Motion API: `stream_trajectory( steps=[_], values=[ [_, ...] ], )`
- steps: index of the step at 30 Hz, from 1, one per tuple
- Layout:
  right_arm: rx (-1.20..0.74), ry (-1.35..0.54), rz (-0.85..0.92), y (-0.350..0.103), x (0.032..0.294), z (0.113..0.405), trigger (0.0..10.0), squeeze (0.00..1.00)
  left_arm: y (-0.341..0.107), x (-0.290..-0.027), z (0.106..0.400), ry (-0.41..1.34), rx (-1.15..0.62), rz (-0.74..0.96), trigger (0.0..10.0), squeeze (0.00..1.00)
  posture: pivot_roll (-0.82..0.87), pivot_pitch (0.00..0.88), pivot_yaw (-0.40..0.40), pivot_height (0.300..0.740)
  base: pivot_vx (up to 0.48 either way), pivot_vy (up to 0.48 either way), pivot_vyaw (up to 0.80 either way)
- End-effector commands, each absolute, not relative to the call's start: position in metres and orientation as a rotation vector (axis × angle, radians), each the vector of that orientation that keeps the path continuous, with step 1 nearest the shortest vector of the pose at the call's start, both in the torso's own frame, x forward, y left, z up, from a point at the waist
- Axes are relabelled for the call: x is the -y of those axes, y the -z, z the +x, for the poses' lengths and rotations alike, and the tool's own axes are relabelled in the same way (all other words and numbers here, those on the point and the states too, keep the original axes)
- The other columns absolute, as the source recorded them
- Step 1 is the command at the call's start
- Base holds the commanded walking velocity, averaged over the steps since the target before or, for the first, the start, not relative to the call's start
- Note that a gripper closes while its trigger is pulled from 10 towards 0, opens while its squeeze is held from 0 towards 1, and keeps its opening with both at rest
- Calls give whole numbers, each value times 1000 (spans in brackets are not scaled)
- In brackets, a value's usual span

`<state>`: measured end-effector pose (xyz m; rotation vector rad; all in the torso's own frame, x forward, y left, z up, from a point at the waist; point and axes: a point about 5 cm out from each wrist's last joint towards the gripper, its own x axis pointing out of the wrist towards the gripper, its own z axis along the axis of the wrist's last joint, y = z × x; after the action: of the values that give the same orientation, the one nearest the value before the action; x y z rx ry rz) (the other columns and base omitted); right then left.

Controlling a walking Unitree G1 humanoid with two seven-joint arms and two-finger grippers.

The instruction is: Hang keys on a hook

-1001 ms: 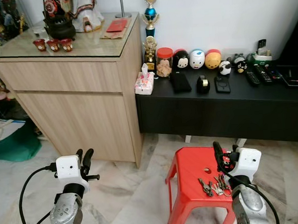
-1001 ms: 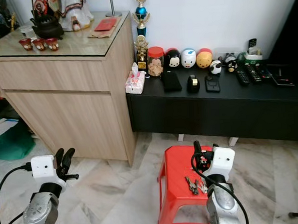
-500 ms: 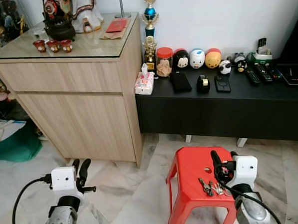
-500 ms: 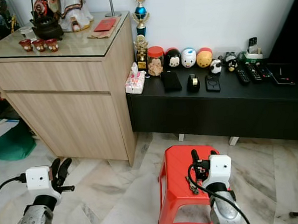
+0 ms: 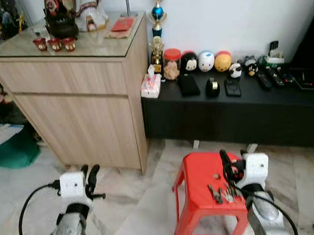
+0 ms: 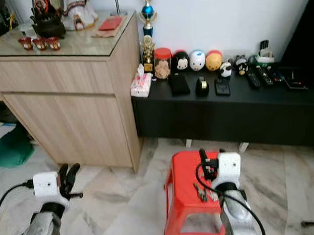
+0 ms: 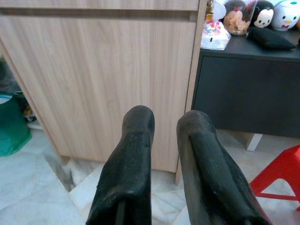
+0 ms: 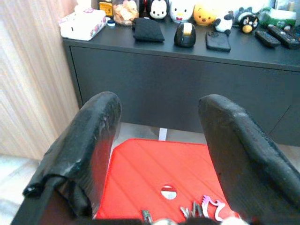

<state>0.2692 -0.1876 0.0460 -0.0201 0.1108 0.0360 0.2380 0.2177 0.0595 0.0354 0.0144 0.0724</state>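
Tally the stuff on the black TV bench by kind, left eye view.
Round character toys: 5
Remotes: 4
Trophy: 1
Red-lid jar: 1
Tissue pack: 1
Black pouch: 1
Tape dispenser: 1
Phone: 1
Green-and-white holder: 1
Total: at least 16

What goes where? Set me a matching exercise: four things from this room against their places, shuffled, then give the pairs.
Things:
1. keys
2. tissue box
3. red cups
4. left pincer

Places:
A. on the glass top of the wooden cabinet
B. over the marble floor, in front of the cabinet
C. on the red stool
D. at the left end of the black console

Pairs: 1-C, 2-D, 3-A, 4-B
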Motion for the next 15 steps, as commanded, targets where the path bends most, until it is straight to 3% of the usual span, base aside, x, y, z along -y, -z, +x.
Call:
stream_trajectory(
  steps=[1,8,15],
  values=[
    [-111,-41,-25,-48,189,268,10000,0,-58,-215,235,-75,-22,34,10000,0,22,0,-62,623,0,0,0],
    [-95,-27,-34,-55,202,268,10000,0,-50,-205,226,-61,-56,15,10000,0,24,0,-59,613,0,0,0],
    [-92,-30,-11,-58,193,272,10000,0,-56,-204,229,-29,-49,56,10000,0,23,0,-68,613,0,0,0]
  ],
)
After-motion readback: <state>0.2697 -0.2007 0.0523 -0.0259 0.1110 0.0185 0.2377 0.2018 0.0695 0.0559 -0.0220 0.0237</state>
